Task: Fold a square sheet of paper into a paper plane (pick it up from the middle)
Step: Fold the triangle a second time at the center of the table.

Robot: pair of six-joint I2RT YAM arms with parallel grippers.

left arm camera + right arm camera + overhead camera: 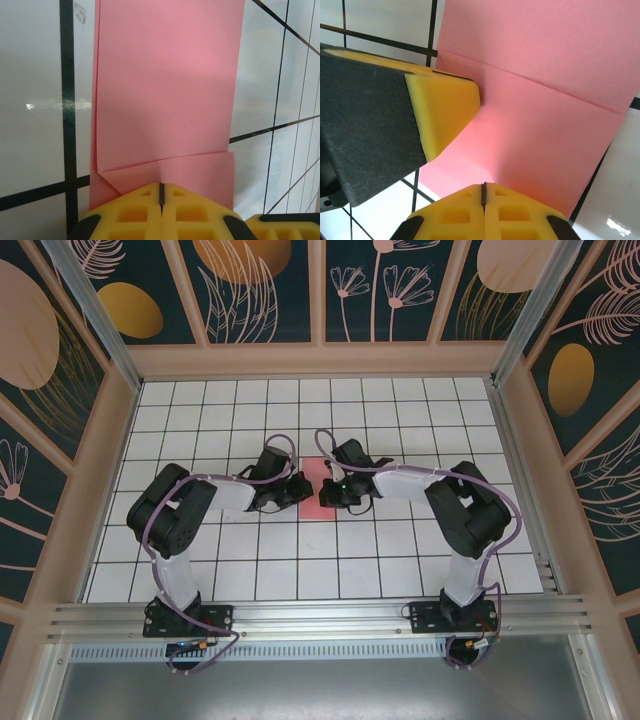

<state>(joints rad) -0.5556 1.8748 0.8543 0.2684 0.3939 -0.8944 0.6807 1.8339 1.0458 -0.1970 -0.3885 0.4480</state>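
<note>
The square sheet of paper (313,468) is pink and lies folded into a narrow strip at the table's middle, with a cross crease (165,159) and a lifted ridge running into both jaw tips. My left gripper (303,490) comes at it from the left and is shut, pinching the paper's left edge. My right gripper (325,492) meets it from the right, also shut on the paper (484,185), which rises into its jaws. The two grippers nearly touch: the left one's yellow fingertip (445,110) shows in the right wrist view. The paper plane is not finished yet.
The table (200,570) is white tile with a black grid. Wooden walls (100,490) enclose it on three sides, and an aluminium rail (320,618) with both arm bases runs along the near edge.
</note>
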